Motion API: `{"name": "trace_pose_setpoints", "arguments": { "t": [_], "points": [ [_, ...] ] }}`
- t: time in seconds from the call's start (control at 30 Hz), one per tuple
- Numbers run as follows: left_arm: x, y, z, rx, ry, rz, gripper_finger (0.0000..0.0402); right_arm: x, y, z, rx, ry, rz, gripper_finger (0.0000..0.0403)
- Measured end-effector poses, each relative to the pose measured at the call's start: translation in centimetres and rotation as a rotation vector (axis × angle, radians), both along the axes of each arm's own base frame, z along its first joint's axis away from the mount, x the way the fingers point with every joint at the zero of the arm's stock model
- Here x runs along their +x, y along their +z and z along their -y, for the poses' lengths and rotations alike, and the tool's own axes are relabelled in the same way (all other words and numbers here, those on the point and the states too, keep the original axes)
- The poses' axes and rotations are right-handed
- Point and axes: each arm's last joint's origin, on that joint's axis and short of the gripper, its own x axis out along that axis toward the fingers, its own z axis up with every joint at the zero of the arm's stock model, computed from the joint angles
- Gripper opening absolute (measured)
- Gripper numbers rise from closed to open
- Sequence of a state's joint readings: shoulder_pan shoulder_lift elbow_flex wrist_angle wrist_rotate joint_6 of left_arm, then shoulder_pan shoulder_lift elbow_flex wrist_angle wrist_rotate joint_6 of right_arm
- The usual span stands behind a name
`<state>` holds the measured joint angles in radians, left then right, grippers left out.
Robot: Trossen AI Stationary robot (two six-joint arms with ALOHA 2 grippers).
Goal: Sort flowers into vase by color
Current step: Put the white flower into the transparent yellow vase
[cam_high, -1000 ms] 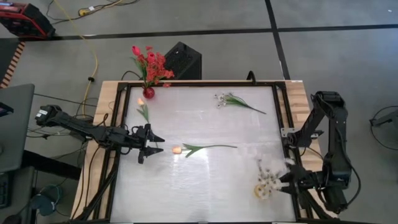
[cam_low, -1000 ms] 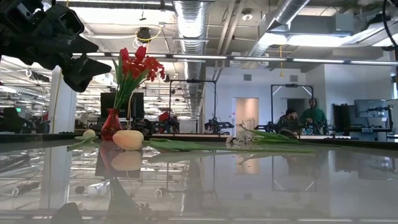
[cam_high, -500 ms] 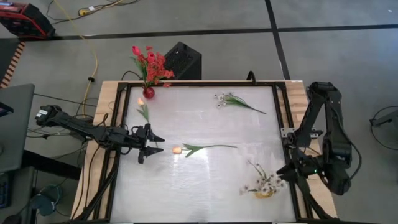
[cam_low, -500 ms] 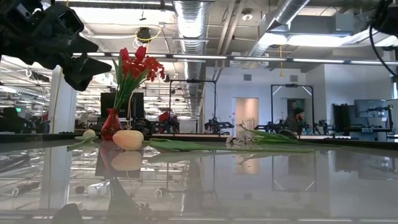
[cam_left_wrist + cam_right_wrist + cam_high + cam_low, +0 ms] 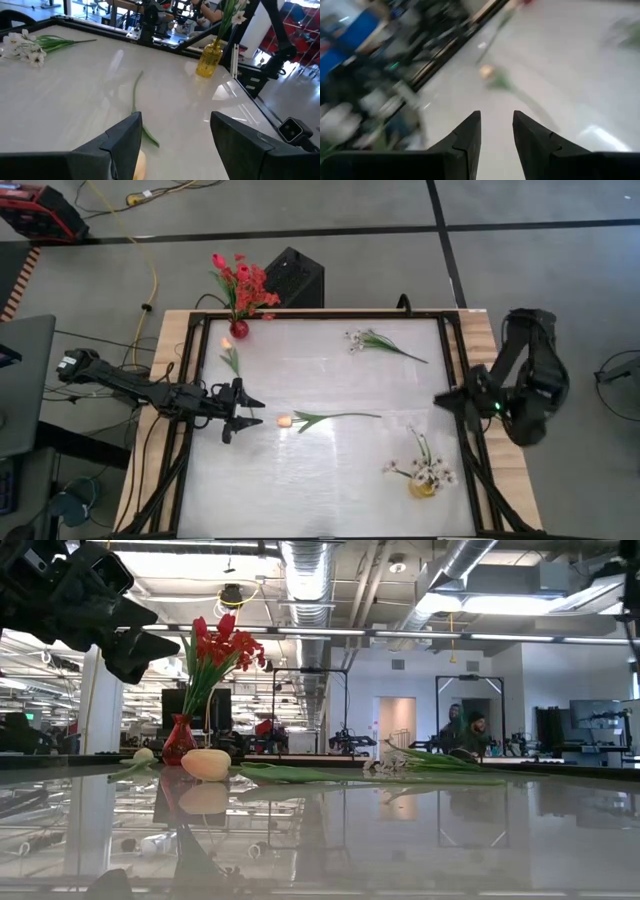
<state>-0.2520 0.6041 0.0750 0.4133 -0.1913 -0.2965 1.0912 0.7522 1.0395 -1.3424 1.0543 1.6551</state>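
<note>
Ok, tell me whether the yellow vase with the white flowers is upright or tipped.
Upright. In the left wrist view the yellow vase stands on its base on the table, white flowers rising from its neck.

Red blooms (image 5: 243,280) stand upright, bunched in a small red vase (image 5: 239,329) at the table's far left corner; a pale orange tulip bud (image 5: 284,421) lies flat near the table's middle, its green stem running rightward; a second pale bud (image 5: 229,352) on a short leafy stem lies just in front of the red vase; a white-blossom sprig (image 5: 372,341) lies flat toward the far edge; more white blossoms (image 5: 424,470) sit in a yellow vase (image 5: 421,488) near the right front corner, stems tilted.
</note>
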Motion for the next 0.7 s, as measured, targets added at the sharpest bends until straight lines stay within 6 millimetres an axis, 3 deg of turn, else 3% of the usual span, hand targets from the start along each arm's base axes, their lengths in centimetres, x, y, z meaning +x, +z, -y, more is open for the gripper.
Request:
{"name": "trace_pose_setpoints", "arguments": {
  "t": [0.2,0.37,0.57,0.7],
  "points": [
    [0.0,-0.1,0.0,0.05,-0.006,-0.004,0.0224,0.1,0.4,3.1,-0.082,-0.173,-0.012,0.0137],
    [0.0,-0.1,0.0,0.069,-0.008,-0.003,0.0224,0.7,0.6,4.2,-0.102,-0.273,-0.055,0.0137],
    [0.0,0.0,0.0,0.136,-0.016,0.003,0.0224,4.9,1.1,4.0,-0.149,-0.263,-0.113,0.0137],
    [0.0,0.0,0.0,0.189,-0.016,0.013,0.0224,7.8,0.8,6.0,-0.157,-0.285,-0.2,0.0136]
  ]
}}
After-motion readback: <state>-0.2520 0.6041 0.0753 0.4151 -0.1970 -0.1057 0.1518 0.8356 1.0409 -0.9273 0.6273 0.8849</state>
